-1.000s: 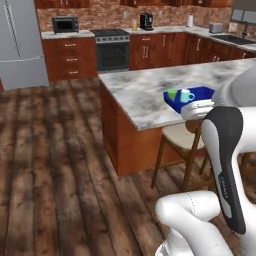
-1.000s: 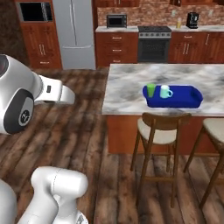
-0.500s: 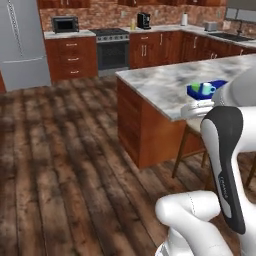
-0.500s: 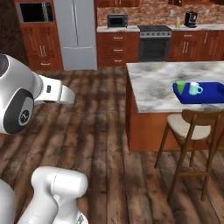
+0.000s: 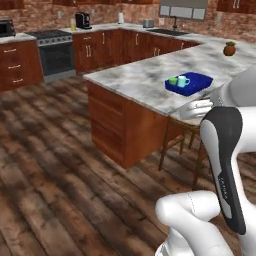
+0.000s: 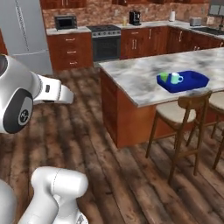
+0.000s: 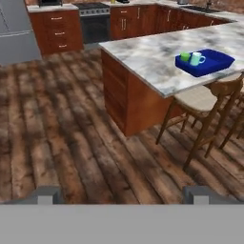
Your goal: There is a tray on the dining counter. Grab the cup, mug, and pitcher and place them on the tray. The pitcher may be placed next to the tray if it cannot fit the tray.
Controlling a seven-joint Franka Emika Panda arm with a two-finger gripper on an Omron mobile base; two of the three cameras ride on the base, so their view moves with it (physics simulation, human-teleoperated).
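One blue tray (image 6: 192, 82) sits on the marble-topped dining bench (image 6: 140, 76), near the edge that faces the stools; the same tray shows in the left base view (image 5: 194, 83) and the hand view (image 7: 213, 63). Two vessels stand upright on the tray at its end nearest the bench corner: one green cup (image 6: 164, 77) and one light teal mug (image 6: 175, 78), just beside each other, the mug's handle pointing along the tray toward its bare part. Hand view gives the same pair, cup (image 7: 185, 56) next to mug (image 7: 196, 58). The rest of the tray floor is bare. One small orange-brown round object (image 5: 229, 49) rests farther along the bench top, well apart from the tray; too small to identify. Two wooden stools (image 6: 180, 115) with pale seats stand under the bench edge below the tray, the second one cut off at the frame's right. Dark wood plank floor (image 7: 71, 138) all around. Against the far brick wall: one black oven range (image 6: 105, 41), one microwave (image 6: 65, 22), one coffee maker (image 6: 134, 17), one steel refrigerator (image 6: 24, 30). End effector (image 7: 124, 194) hangs over open floor, well apart from the bench, fingers spread wide, nothing between them.
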